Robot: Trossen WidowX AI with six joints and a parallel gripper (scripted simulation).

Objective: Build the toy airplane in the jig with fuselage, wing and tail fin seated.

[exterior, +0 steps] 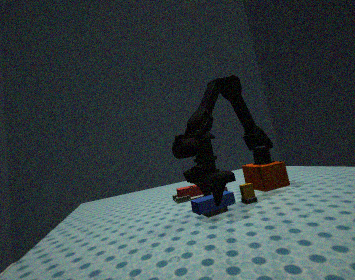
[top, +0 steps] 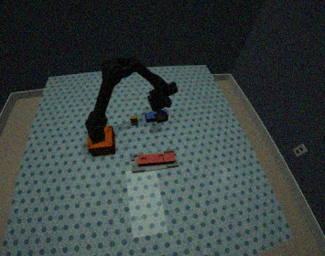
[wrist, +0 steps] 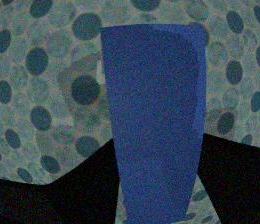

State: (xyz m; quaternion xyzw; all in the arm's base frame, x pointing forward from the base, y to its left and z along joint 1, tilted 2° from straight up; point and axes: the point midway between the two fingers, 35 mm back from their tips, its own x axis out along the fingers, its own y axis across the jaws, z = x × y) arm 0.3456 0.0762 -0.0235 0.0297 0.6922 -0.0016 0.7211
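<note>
My gripper (top: 161, 114) (exterior: 218, 199) (wrist: 152, 140) is shut on the blue wing (top: 150, 116) (exterior: 202, 205) (wrist: 155, 95), with a dark finger on each side of it. The wing is low over the table; a small dark part shows under it in the exterior view, and I cannot tell whether it touches the table. The red fuselage (top: 151, 159) (exterior: 187, 191) lies lengthwise in the grey cradle (top: 148, 167) (exterior: 180, 199), with dark sockets on its top. The yellow tail fin (top: 134, 119) (exterior: 246, 191) stands on a dark foot between the wing and the arm's base.
The arm's orange base block (top: 102, 147) (exterior: 266, 176) is at the left in the top view. A pale rectangle (top: 147, 206) lies on the dotted mat in front of the cradle. The cradle is well apart from the wing and the fin.
</note>
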